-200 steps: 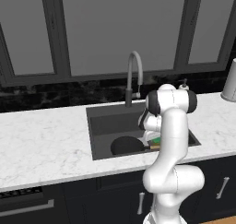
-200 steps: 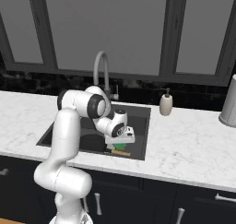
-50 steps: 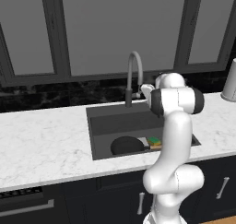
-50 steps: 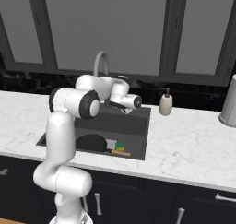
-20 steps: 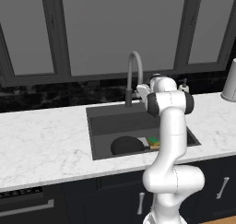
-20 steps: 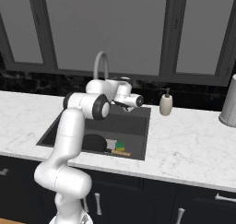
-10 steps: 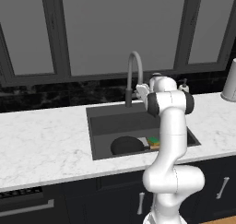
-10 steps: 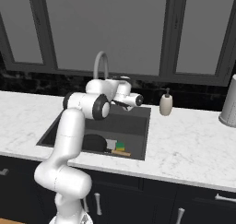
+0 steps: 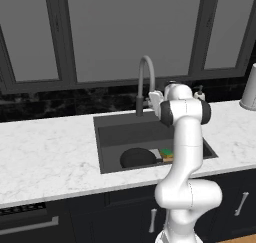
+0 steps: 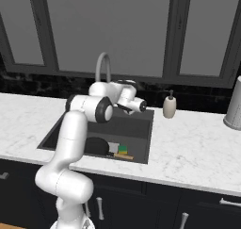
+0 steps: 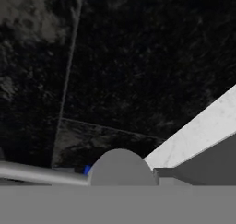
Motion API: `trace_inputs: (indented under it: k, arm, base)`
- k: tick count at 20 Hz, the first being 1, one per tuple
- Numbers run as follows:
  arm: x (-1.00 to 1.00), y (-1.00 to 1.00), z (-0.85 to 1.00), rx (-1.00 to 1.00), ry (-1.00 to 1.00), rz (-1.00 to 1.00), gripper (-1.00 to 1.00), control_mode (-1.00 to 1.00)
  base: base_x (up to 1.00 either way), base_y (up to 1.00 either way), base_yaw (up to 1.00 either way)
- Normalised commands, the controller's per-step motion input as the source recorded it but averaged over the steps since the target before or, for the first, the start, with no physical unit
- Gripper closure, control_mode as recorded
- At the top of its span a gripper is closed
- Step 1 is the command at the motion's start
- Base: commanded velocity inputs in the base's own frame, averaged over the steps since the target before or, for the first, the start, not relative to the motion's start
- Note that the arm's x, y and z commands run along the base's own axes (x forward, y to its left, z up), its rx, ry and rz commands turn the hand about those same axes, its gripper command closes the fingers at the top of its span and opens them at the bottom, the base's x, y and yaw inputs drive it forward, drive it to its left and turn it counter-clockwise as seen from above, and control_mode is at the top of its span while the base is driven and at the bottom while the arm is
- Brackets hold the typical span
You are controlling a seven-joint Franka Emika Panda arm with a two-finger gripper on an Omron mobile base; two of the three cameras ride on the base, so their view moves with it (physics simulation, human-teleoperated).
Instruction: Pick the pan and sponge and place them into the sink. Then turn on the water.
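The black pan (image 9: 136, 158) (image 10: 96, 145) lies on the floor of the dark sink (image 9: 114, 136) (image 10: 141, 129), its wooden handle (image 10: 123, 156) pointing right. The green and yellow sponge (image 9: 166, 153) (image 10: 122, 149) rests beside it in the basin. My gripper (image 9: 156, 101) (image 10: 125, 107) is up at the foot of the arched grey faucet (image 9: 145, 79) (image 10: 102, 65), right against it. In the hand view a round grey faucet knob (image 11: 120, 168) and a grey lever (image 11: 41, 173) sit very close; my fingertips are hidden. No water is in view.
A soap dispenser (image 10: 169, 105) (image 9: 199, 93) stands on the white marble counter (image 10: 193, 148) right of the sink. A grey canister (image 10: 234, 105) (image 9: 249, 92) is at the far right. Black backsplash and dark windows rise just behind the faucet.
Ten seconds ago the hand hung low in the sink beside the sponge; it has since risen to the faucet's foot. Over the last second the arm has barely moved.
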Motion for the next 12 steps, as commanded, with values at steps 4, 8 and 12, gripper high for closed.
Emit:
trace_inputs:
  k: [4, 8, 12]
  arm:
    - [0.05, -0.08, 0.00, 0.35, 0.08, -0.11, 1.00, -1.00]
    - [0.09, -0.22, 0.00, 0.37, 0.09, -0.15, 1.00, -1.00]
    - [0.08, -0.36, 0.00, 0.36, 0.11, -0.19, 1.00, -1.00]
  base:
    - [0.00, 0.00, 0.00]
    - [0.00, 0.00, 0.00]
    - [0.00, 0.00, 0.00]
